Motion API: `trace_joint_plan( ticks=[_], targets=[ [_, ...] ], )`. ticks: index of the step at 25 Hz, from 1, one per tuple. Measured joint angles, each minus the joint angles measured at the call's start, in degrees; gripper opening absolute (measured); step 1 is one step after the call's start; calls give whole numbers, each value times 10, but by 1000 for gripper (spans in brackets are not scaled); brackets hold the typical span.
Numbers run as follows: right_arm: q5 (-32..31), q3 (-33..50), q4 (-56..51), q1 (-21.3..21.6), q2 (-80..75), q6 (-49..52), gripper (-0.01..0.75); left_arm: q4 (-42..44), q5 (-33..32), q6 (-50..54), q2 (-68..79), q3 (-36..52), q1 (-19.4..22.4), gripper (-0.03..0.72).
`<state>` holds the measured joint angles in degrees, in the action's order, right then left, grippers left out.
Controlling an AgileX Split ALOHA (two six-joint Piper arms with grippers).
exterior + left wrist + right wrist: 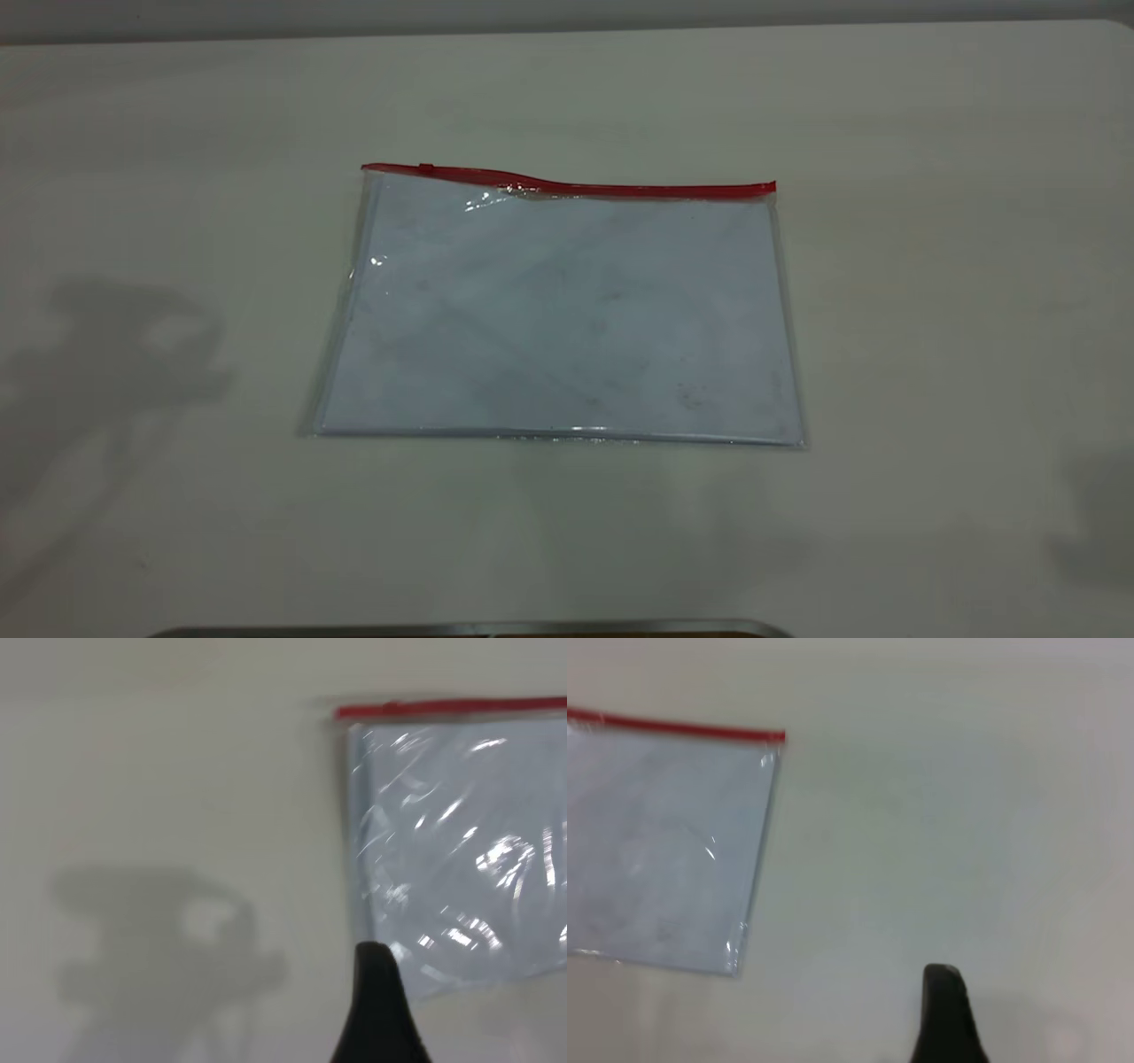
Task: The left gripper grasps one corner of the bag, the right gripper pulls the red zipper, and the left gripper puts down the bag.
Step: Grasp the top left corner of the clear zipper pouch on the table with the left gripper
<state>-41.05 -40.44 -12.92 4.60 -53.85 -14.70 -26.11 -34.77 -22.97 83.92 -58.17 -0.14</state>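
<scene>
Bag (567, 315) lay flat on the desk (930, 266), roughly centred in the exterior view, nothing touching it. Red zipper (567, 183) ran along its far long edge, slightly wavy near the middle. A small bump on the strip near its left end (426, 167) was probably the slider tab, too small to be sure. Pouch interior looked pale bluish-white with glare spots near the left edge and just under the zipper.

Neither arm showed in the exterior view; only shadows fell on the desk at far left and far right.

Left gripper (379, 1010): the left wrist view showed a single dark pointed tip, sitting just beside the bag's near left corner (443, 859), apparently above the desk and not in contact. Only one tip was visible, so I could not tell whether the jaws were released or clenched.

Right gripper (946, 1019): again one dark tip in the right wrist view, over bare desk, well apart from the bag's right edge (664, 842). Jaws state could not be told there either.

A dark metallic edge (469, 630) showed at the bottom of the exterior view
</scene>
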Motion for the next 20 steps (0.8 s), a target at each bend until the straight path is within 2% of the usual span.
trace_joint_plan(
  ticks=[3,6,14,20],
  targets=[
    [59,-2,-35,0,-90,-55,564,-60,9,-72,61,-37,0,590],
    [89,-18,-78,0,-182,-123,564,-105,14,-123,129,-62,0,590],
    [101,-111,-248,-8,-387,-315,564,-165,26,-187,298,-122,0,590],
    [104,-190,-321,-63,-505,-405,564,-184,37,-203,403,-161,0,590]
  ],
)
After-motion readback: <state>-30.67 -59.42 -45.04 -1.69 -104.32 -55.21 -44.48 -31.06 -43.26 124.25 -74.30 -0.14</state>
